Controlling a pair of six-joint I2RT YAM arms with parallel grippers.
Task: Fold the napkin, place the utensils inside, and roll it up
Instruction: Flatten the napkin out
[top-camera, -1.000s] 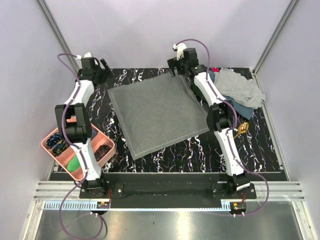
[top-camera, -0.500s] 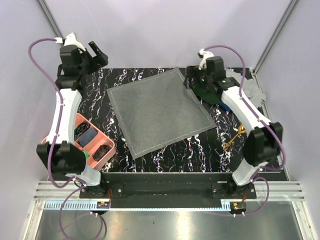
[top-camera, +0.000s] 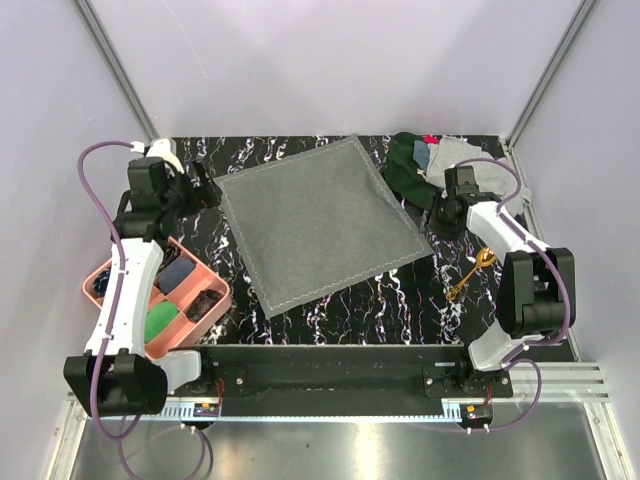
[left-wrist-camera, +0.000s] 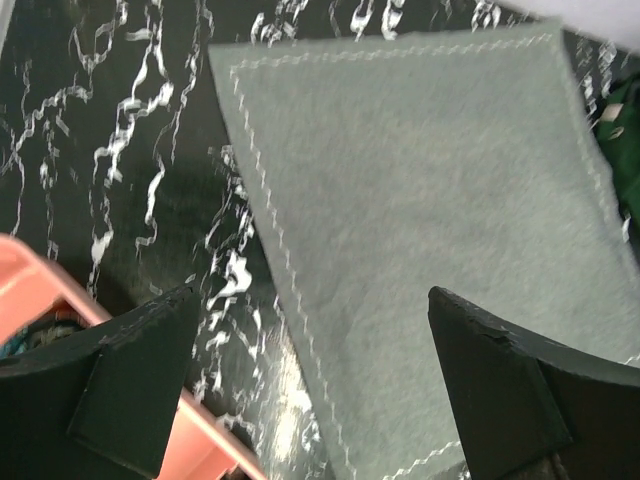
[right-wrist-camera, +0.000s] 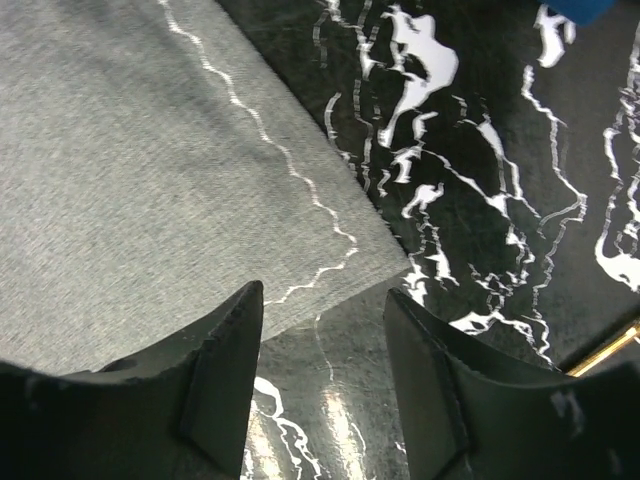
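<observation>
Found napkin (top-camera: 320, 225) flat, unfolded on desk, betw. both sets of fingers. Held L fingers (left-wrist-camera: 165, 340) wide open, empty, by its L edge. Held R fingers (right-wrist-camera: 235, 340) part-open, empty, over its R corner, prob. to pinch for 1st fold. Saw spoon (top-camera: 470, 275) beyond R fingers, untouched; needed only post-fold.

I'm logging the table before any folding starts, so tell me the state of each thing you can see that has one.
Napkin: spread flat, unfolded.
Spoon: lying on the table, right of the napkin, off it.
Cloth heap: crumpled, at the far right corner.
Pink tray: holding items in its compartments.
Left gripper: jaws wide open, empty.
Right gripper: jaws apart over the napkin's right corner, nothing gripped.
</observation>
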